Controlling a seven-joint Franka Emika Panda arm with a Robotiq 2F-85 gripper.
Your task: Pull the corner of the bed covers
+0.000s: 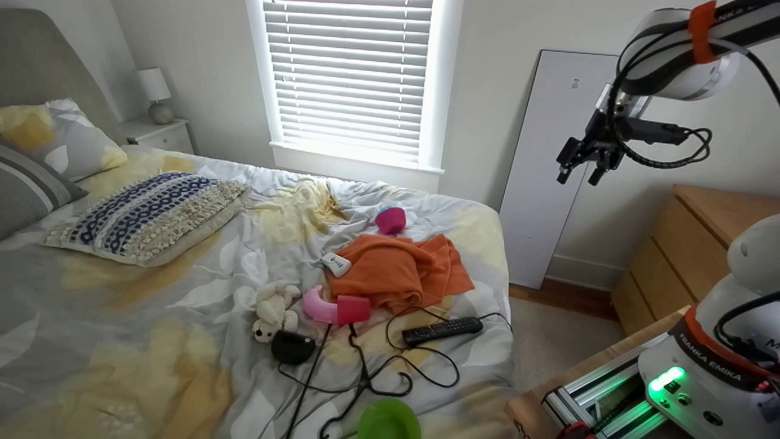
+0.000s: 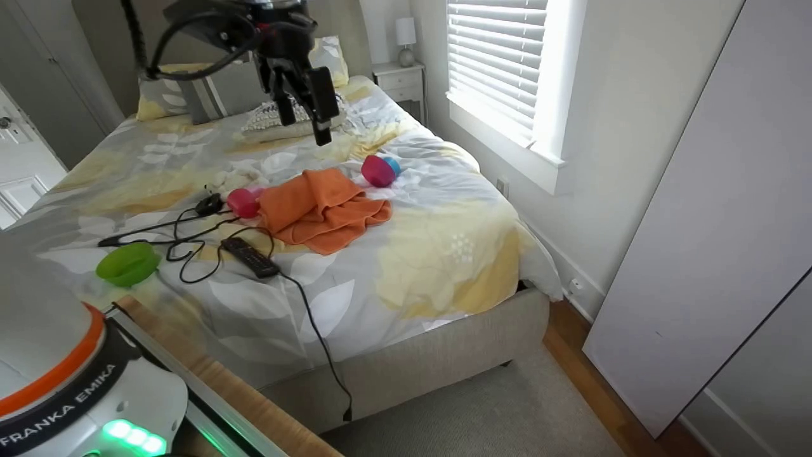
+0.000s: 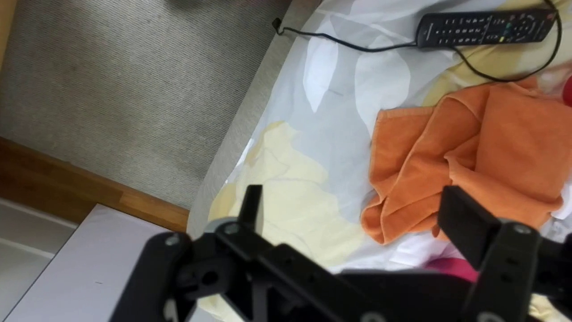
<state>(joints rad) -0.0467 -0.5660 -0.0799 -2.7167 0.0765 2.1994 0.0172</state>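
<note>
While the tool point(image 3: 352, 201) hangs well above the foot end of the bed covers point(image 3: 295, 192), its fingers point(image 3: 469, 223) stand wide apart with nothing between them. Those covers spread beneath, grey-white with pale yellow patches, and their nearest corner point(image 2: 539, 271) droops past the foot end on the side of the window point(image 2: 498, 63), near the leaning white board point(image 2: 717, 209). Farther in, an orange cloth point(image 3: 464, 138) lies bunched on top, then a black remote point(image 3: 487, 28), and well beyond them a patterned pillow point(image 1: 149, 216). I take this as the approach, the grasp not yet made. What comes next, to my mind, is lowering onto that corner, probably the one meant, clear of the cloth, one finger on each side of a fold, then closing firmly before any pull, since soft fabric could slip from a shallow pinch
</note>
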